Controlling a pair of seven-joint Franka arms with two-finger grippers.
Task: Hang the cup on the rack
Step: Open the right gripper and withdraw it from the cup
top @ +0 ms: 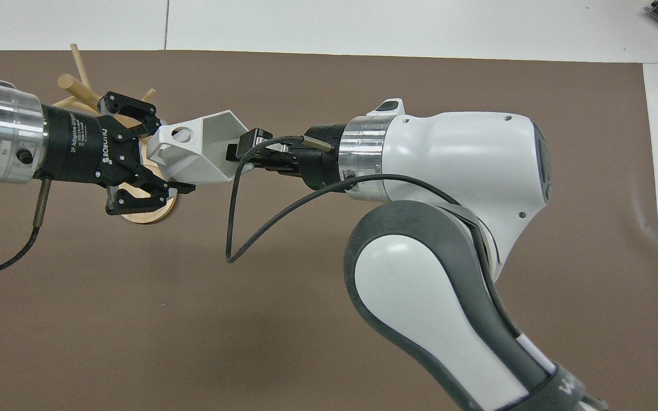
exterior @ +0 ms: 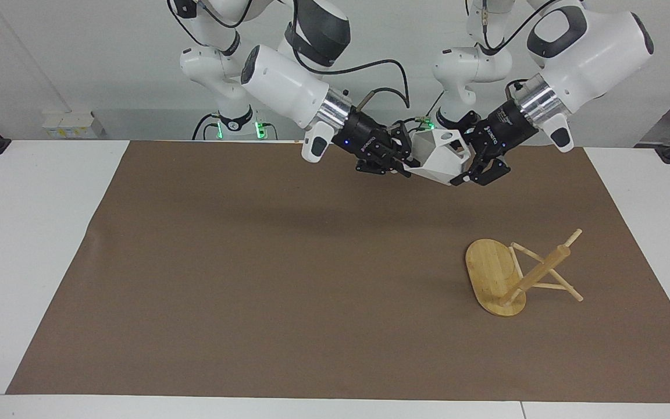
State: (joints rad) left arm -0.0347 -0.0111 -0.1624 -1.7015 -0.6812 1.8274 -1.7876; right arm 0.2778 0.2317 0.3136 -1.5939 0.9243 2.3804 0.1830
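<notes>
The white faceted cup (exterior: pixel 435 160) (top: pixel 203 154) hangs on its side in the air between both grippers, over the brown mat near the robots. My left gripper (exterior: pixel 466 160) (top: pixel 166 157) is shut on the cup's handle end. My right gripper (exterior: pixel 406 160) (top: pixel 239 146) is at the cup's mouth, with its fingers a little apart on either side of the rim wall. The bamboo rack (exterior: pixel 489 270) (top: pixel 80 85) stands on the mat toward the left arm's end, its oval base lying flat and its post and pegs slanting up. In the overhead view the left gripper covers much of the rack.
A brown mat (exterior: pixel 253 279) covers most of the white table (exterior: pixel 21 233). A black cable (top: pixel 232 228) loops down from the right wrist. Nothing else lies on the mat.
</notes>
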